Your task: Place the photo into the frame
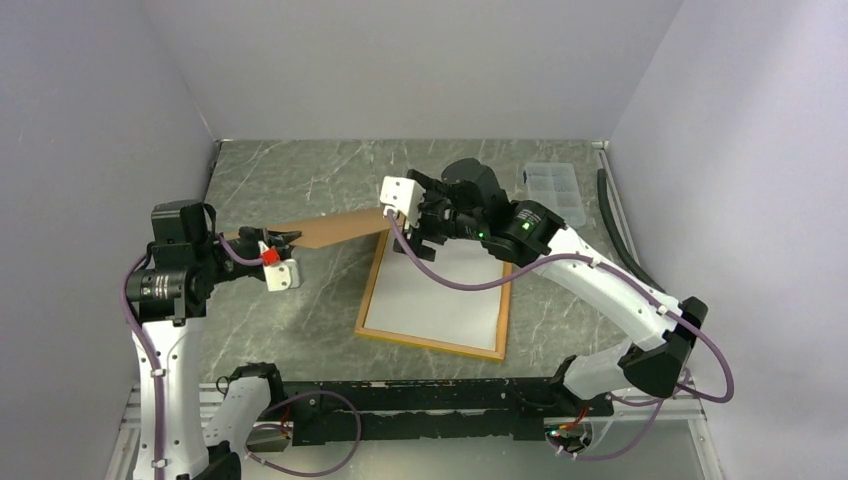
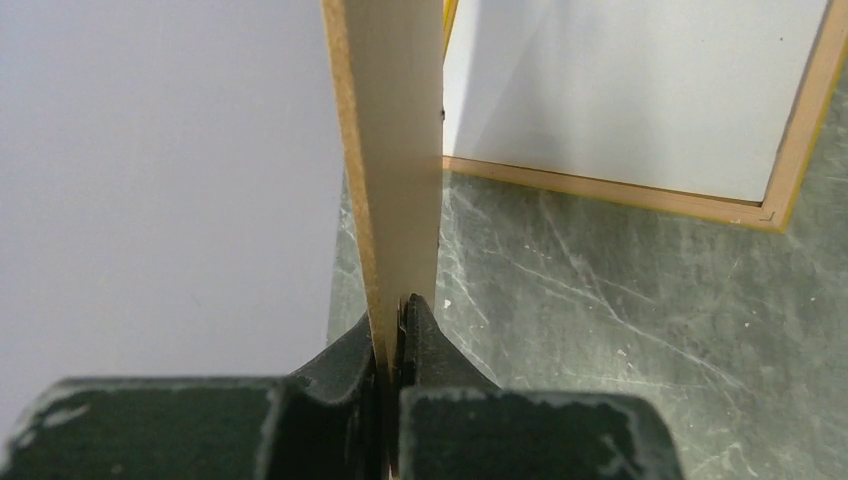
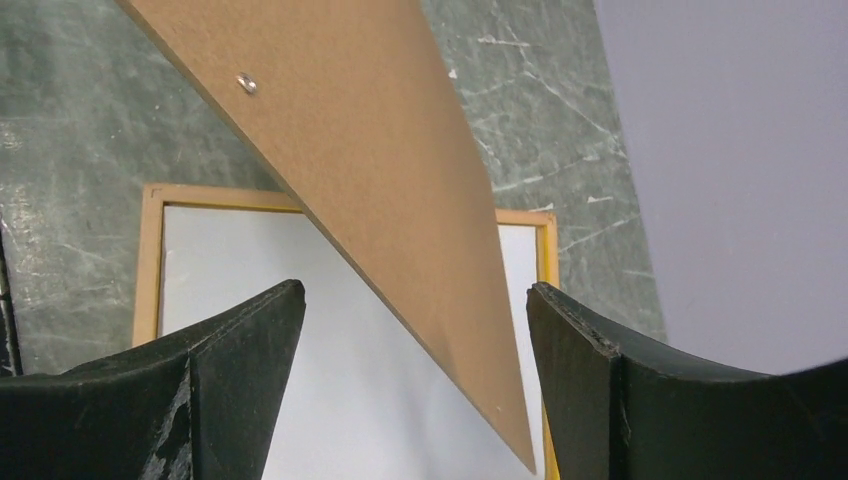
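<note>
Illumination is bright, even and diffuse. A soft shadow lies on the table (image 1: 280,180) just left of the frame (image 1: 430,343). In both wrist views the frame is sharp.

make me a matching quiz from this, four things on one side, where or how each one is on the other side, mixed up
1 backing board
2 frame
3 compartment box
4 right end effector

a open, above the frame
b far right, apart from the rest
c lying flat, wood-brown side up
d clamped in the left end effector

Pairs: 1-d, 2-c, 3-b, 4-a
</note>
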Controlling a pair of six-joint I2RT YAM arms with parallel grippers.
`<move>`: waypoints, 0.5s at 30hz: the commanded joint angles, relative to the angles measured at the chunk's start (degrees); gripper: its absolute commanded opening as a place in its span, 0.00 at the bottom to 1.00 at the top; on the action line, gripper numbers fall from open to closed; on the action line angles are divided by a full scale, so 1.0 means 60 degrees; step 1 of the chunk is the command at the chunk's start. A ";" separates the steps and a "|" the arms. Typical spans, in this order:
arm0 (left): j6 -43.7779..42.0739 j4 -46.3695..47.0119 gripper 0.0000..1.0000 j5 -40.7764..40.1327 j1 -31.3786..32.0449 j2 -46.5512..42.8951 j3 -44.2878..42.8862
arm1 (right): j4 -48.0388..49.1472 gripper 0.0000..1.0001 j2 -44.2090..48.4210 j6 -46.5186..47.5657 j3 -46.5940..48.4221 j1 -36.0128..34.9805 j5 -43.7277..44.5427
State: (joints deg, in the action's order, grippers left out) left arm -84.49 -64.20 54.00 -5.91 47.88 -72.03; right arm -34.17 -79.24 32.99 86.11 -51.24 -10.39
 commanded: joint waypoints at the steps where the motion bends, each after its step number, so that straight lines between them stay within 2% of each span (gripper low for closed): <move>1: -0.0722 0.0296 0.03 0.1325 0.0017 -0.0047 -0.0745 | 0.0466 0.84 -0.0314 0.0601 0.0130 -0.0353 -0.0127; 3: -0.0785 0.0204 0.03 0.1322 0.0015 0.0015 -0.0855 | 0.0466 0.79 -0.0436 0.0660 0.0210 -0.0450 -0.0186; 6: -0.0873 0.0095 0.03 0.1271 0.0019 0.0112 -0.0991 | 0.0620 0.67 -0.0517 0.0643 0.0253 -0.0498 -0.0389; 10: -0.0846 0.0135 0.03 0.1302 0.0018 0.0170 -0.1086 | 0.0863 0.31 -0.0634 0.0508 0.0322 -0.0536 -0.0316; 14: -0.0580 0.0552 0.03 0.1332 0.0018 0.0158 -0.1020 | 0.1108 0.04 -0.0635 0.0245 0.0322 -0.0559 -0.0184; 15: -0.0336 0.0887 0.12 0.1334 0.0019 0.0104 -0.0932 | 0.1286 0.00 -0.0555 0.0163 0.0189 -0.0565 -0.0181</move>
State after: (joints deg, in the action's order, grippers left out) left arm -84.66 -66.46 54.98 -5.93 49.65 -75.75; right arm -31.64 -83.26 38.04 86.19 -54.13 -10.22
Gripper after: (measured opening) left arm 0.062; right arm 0.085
